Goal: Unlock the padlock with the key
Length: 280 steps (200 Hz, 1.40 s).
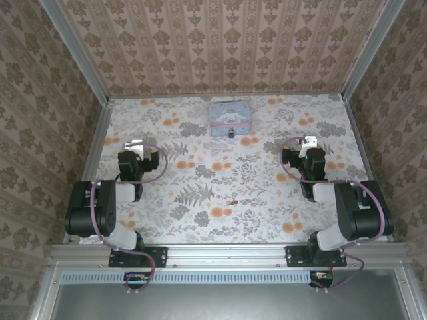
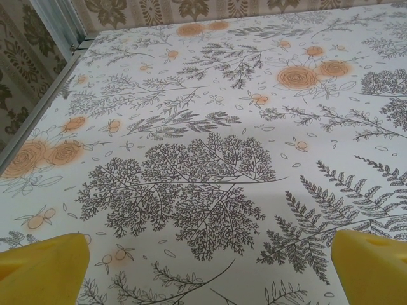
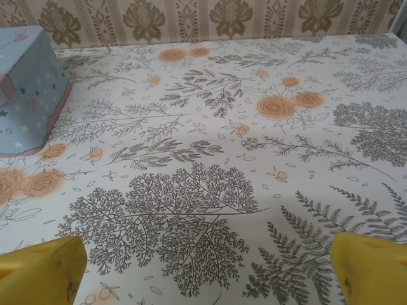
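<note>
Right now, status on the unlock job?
Left gripper and right gripper open, empty. Tiny dark padlock by pale blue tin; brownish-gold key mid-mat, unobstructed.

The right gripper point(image 3: 206, 279) hangs with its yellow fingers point(image 3: 38, 270) spread wide at the bottom corners, over the floral mat point(image 3: 210, 159). A blue tin point(image 3: 28, 89) stands at the left edge, well apart, before the patterned wall point(image 3: 191, 19).

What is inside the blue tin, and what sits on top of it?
The tin looks closed, so its inside is hidden. Its lid carries nothing. The padlock sits at its near side; the flowered mat lies under it.
</note>
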Tool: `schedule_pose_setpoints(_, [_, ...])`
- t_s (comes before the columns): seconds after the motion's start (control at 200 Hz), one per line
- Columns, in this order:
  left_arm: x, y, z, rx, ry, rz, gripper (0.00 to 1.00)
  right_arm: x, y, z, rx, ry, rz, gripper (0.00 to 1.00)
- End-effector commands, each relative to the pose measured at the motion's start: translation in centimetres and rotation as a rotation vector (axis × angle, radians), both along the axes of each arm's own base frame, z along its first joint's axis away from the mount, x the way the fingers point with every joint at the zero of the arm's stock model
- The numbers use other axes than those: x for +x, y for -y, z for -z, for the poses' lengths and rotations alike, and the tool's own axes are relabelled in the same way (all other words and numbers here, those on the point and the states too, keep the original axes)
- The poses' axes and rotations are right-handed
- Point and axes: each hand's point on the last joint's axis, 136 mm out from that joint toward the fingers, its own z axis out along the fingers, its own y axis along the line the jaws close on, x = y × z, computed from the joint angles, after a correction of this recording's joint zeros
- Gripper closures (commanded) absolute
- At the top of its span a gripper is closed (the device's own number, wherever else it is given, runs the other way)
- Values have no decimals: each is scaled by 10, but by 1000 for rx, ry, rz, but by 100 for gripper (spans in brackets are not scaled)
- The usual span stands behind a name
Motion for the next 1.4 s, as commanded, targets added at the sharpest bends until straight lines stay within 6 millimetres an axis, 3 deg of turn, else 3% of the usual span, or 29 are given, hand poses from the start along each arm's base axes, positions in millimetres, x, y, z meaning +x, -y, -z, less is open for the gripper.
schedule_pose_setpoints(0.0, [5, -2, -24, 18, -4, -22, 0, -1, 7, -43, 22, 17, 45, 0])
schedule_pose_setpoints(0.215, [12, 12, -42, -24, -142, -15, 1, -2, -4, -84, 324, 110, 43, 0])
schedule_pose_setpoints(0.385, [25, 40, -65, -134, -193, 3, 1, 15, -35, -87, 474, 71, -107, 1])
schedule_pose_setpoints(0.48, [36, 67, -76, -199, -213, 57, 1, 32, -52, -86, 586, 23, -169, 4])
schedule_pose_setpoints(0.635, [57, 126, -83, -335, -263, 210, 1, 71, -78, -58, 741, -160, -195, 13])
schedule_pose_setpoints(0.78, [83, 173, -82, -479, -325, 314, 1, 110, -100, -44, 805, -269, -188, 20])
schedule_pose_setpoints(1.095, [144, 218, -58, -739, -404, 313, 3, 170, -126, -8, 837, -404, -95, 27])
schedule_pose_setpoints(1.395, [174, 258, -39, -808, -439, 348, 3, 195, -164, 6, 813, -470, -131, 29])
